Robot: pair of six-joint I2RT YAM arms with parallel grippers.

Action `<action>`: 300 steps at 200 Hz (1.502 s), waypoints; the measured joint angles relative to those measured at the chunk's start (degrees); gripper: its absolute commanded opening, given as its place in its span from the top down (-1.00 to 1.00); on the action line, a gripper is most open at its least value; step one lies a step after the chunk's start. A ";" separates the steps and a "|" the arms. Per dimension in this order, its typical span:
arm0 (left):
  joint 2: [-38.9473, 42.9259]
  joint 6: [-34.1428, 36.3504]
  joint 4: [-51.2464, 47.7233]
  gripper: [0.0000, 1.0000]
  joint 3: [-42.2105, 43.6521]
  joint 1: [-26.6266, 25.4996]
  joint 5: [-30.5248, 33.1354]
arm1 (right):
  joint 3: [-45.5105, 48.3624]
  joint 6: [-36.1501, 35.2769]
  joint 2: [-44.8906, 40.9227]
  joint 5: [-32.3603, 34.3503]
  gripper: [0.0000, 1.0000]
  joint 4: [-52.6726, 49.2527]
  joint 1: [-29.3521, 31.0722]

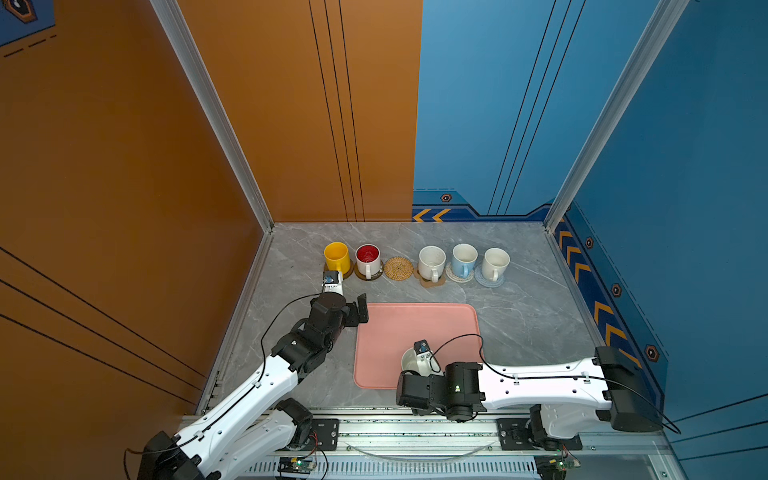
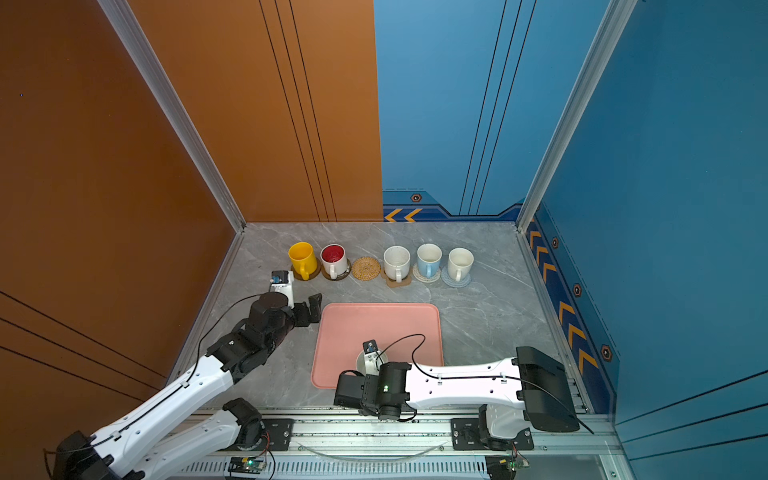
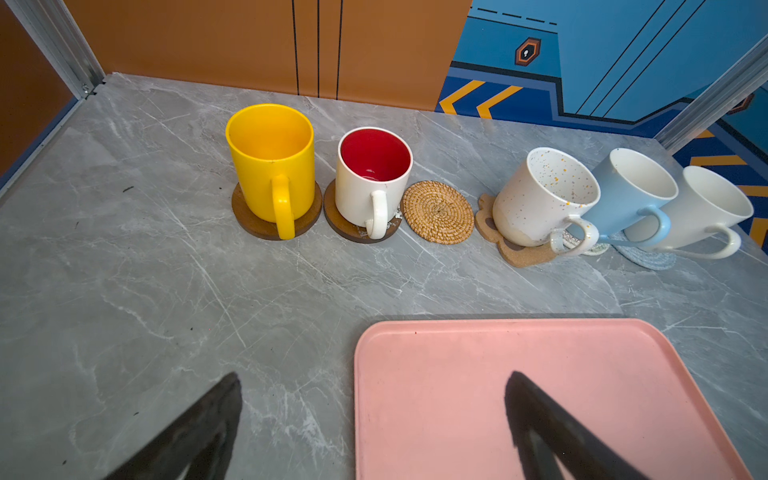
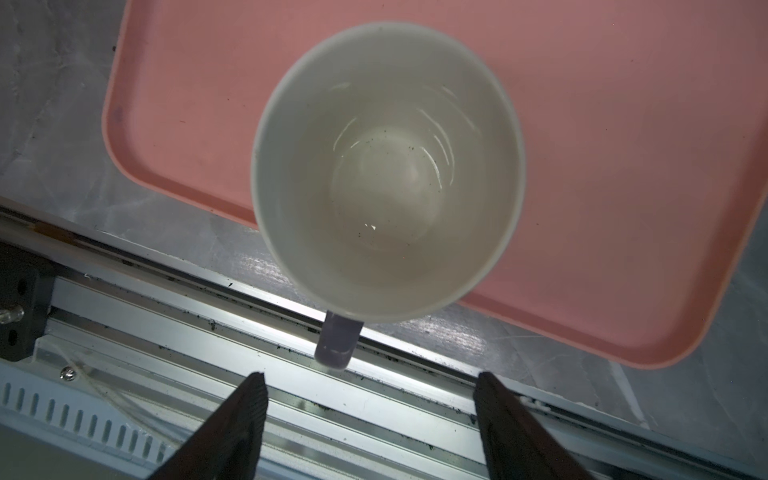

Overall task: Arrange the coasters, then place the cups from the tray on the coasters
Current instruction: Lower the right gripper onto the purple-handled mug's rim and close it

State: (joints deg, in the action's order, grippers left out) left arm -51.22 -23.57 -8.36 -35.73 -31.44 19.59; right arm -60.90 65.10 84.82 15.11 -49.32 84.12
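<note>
Left tool (image 3: 374,376) was hanging wide open with nothing in it, by the far left corner of the pink tray (image 1: 415,328), one finger over the grey surface (image 1: 519,324) and one over the tray.

Back row, left to right:
- yellow mug (image 1: 336,255) on a dark brown disc (image 3: 249,216)
- white mug with the red inside (image 1: 368,257) on a second dark disc (image 3: 349,232)
- tan woven coaster (image 1: 398,268), bare, just beside that second disc and squeezed between the red-inside mug and the next one
- speckled mug (image 1: 431,261) on the brown paw-shaped coaster (image 1: 432,281)
- light blue mug (image 1: 463,257) on the cream woven one (image 1: 457,277)
- plain white mug (image 1: 495,262) on the light blue woven one (image 1: 489,280)

All the handles faced the front. The three on the right were packed close together.

One last mug (image 4: 386,166) stood upright on the tray by its near edge. Its lavender handle (image 4: 336,345) pointed toward the metal rail (image 4: 166,316) at the front.

Right tool (image 4: 370,374) was open too, gripping nothing, lined up with that handle. The handle sat just ahead of the fingertips, not between them. The right arm lay low across the front, covering most of that mug in both top views.
</note>
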 measured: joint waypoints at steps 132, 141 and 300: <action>-0.31 -0.17 2.03 -0.99 1.20 1.95 -2.97 | 4.57 5.35 -1.55 -1.31 -0.39 5.01 -2.21; -0.31 -0.24 2.29 -0.98 1.64 2.21 -3.21 | 4.66 5.62 -1.90 -1.31 -0.37 5.16 -2.43; -1.01 -0.74 3.61 -0.96 2.03 4.52 -5.55 | 5.18 6.32 -0.13 -2.19 -0.22 8.37 -4.70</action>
State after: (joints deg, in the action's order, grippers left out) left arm -52.23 -24.32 -4.75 -33.69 -26.92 14.04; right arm -55.72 71.42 84.68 12.93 -40.95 79.42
